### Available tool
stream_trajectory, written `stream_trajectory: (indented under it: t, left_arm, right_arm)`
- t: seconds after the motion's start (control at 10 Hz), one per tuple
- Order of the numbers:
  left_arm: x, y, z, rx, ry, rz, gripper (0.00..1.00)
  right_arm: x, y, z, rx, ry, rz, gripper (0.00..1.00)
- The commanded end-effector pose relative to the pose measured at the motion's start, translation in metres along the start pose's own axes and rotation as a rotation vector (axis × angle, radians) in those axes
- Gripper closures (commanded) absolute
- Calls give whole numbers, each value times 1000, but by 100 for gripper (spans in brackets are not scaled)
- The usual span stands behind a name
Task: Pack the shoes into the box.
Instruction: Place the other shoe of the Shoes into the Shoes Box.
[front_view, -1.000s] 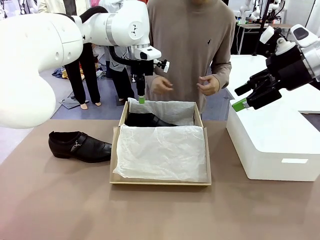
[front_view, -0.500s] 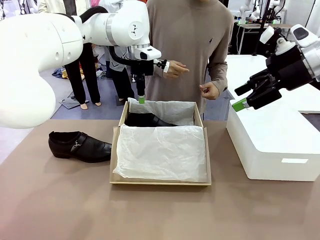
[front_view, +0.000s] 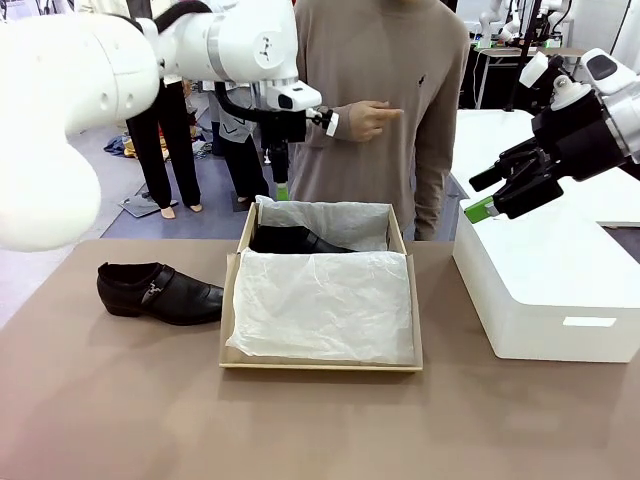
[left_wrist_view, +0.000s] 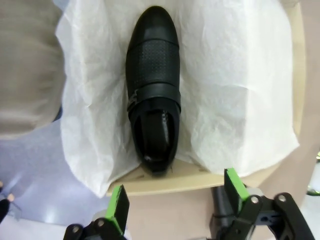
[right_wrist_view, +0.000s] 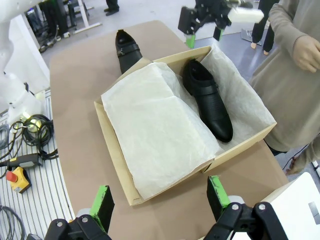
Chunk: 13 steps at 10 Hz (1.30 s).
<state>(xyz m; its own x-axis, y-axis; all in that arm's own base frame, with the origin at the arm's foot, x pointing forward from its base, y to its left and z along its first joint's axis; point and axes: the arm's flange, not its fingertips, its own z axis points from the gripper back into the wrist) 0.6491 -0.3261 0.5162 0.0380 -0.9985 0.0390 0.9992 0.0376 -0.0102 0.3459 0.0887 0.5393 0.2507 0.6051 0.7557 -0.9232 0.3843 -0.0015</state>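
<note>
Left end effector hangs at the upper left of centre in the front view, above the far rim of the box, with its fingers apart and empty. Its own wrist view looks down between the green pads at the boxed shoe lying on the tissue paper.

At the left of the front view the loose shoe lies on the worktop, just beside the box's left wall, toe toward it. In the middle the box stands open. The boxed shoe lies along its far side, and a sheet of tissue covers the lower part. Above the box, the person's hand is close to the left arm's wrist. At the upper right the right end effector hovers over the white block, its fingers also spread with nothing between them.

The job looks half done, since one shoe is still outside the box.
- **Slipping:** the glossy leather could slide out of narrow pads if pinched off balance, and the shoe would tip or drop.
- **Tissue:** the sheet over the free half could snag on a finger. A shoe set on top of it could also crumple it and sit too high.
- **Person's hand:** a swing toward the person could brush the nearby hand.
</note>
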Motion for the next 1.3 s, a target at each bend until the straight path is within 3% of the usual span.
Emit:
stream_trajectory:
  t: [0.0, 0.3, 0.6, 0.7, 1.2]
  left_arm:
    - [-38, -49, 9, 43, 24, -17, 0]
    - [-87, -70, 24, 116, 34, -65, 0]
    - [-141, -73, 34, 143, -10, -6, 0]
    - [-101, -49, 45, 128, 36, -30, 0]
    - [-101, -49, 45, 128, 36, -30, 0]
  right_arm:
    - [1, -4, -2, 11, -31, 27, 0]
    - [1, -4, -2, 11, -31, 27, 0]
    - [1, -4, -2, 11, -31, 27, 0]
    - [1, -4, -2, 11, -31, 27, 0]
    - [1, -4, -2, 11, -31, 27, 0]
